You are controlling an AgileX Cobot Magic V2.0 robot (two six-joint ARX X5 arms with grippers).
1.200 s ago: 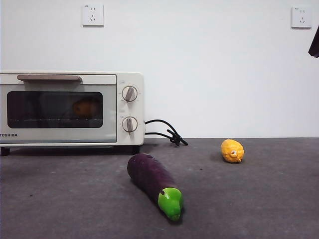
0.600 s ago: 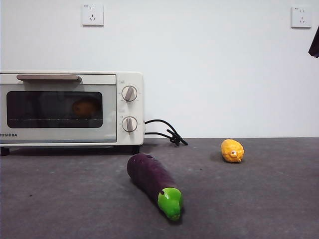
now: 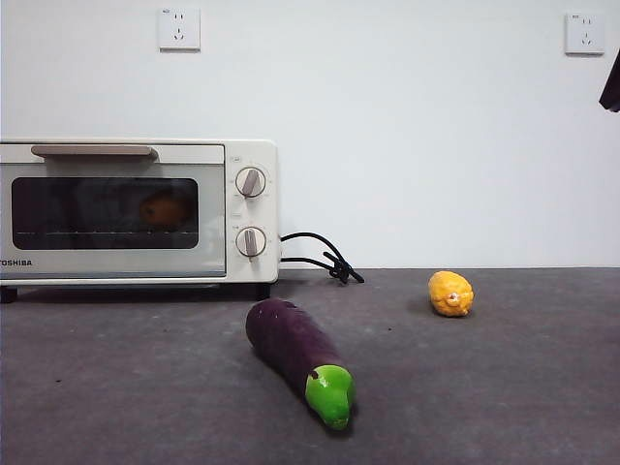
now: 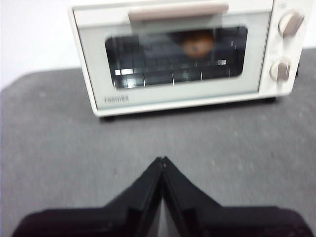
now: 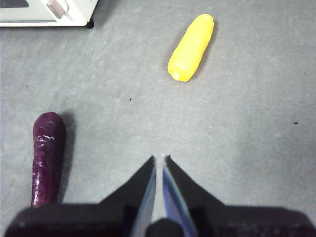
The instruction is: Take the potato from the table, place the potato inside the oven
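Both pincers closed, empty: left pincer (image 4: 162, 165) faces the oven (image 4: 180, 54), right pincer (image 5: 159, 163) over bare counter (image 5: 237, 128). Potato (image 3: 167, 209) sits behind the shut door, frame left. Likely heavy, firm, smooth; grip across its middle.

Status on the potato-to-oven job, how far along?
Looks done: the potato sits inside the oven, visible through its shut glass door. Nothing in hand: the left gripper is shut and empty above the table facing the oven; the right gripper is shut and empty too. Nothing visibly left.
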